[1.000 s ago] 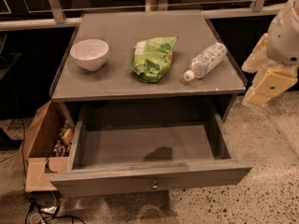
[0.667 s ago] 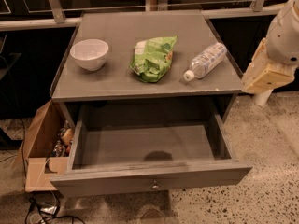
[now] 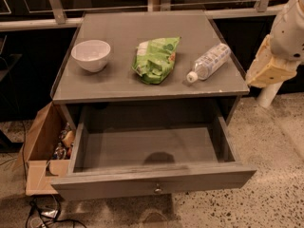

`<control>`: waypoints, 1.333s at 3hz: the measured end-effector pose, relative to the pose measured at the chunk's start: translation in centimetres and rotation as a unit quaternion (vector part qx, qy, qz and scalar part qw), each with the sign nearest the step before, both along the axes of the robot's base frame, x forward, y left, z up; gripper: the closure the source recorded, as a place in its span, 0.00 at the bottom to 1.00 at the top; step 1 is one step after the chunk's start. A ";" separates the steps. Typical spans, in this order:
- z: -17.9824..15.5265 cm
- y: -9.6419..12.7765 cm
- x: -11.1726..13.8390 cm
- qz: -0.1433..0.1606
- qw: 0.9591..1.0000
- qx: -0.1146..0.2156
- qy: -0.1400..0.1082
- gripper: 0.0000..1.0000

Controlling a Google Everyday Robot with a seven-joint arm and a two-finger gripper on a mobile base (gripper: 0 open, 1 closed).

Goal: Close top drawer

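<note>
The top drawer (image 3: pixel 152 182) of the grey cabinet is pulled far out toward me and is empty inside. Its plain front panel has a small round metal knob (image 3: pixel 157 190) at its centre. My gripper (image 3: pixel 266 70) is at the right, beside the cabinet's right edge, higher than the cabinet top and well above and to the right of the drawer front. It touches nothing.
On the cabinet top (image 3: pixel 118 80) stand a white bowl (image 3: pixel 91 54), a green chip bag (image 3: pixel 155 58) and a lying plastic water bottle (image 3: pixel 209 61). An open cardboard box (image 3: pixel 45 148) with clutter sits on the floor to the left. Cables (image 3: pixel 42 215) lie at bottom left.
My gripper has closed, at the right of the cabinet. The drawer has stayed open in the same place.
</note>
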State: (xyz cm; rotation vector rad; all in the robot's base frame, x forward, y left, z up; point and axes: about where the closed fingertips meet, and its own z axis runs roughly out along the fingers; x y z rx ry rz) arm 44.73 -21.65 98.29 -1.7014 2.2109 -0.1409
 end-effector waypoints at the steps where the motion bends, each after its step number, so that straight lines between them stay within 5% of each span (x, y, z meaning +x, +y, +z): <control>1: -2.7 -0.3 0.6 -0.020 1.000 -0.007 -0.005 1.00; 3: -11.4 -1.6 -0.7 -0.058 0.997 -0.004 0.049 1.00; 4: -11.8 -1.6 -0.8 -0.058 0.997 -0.004 0.053 1.00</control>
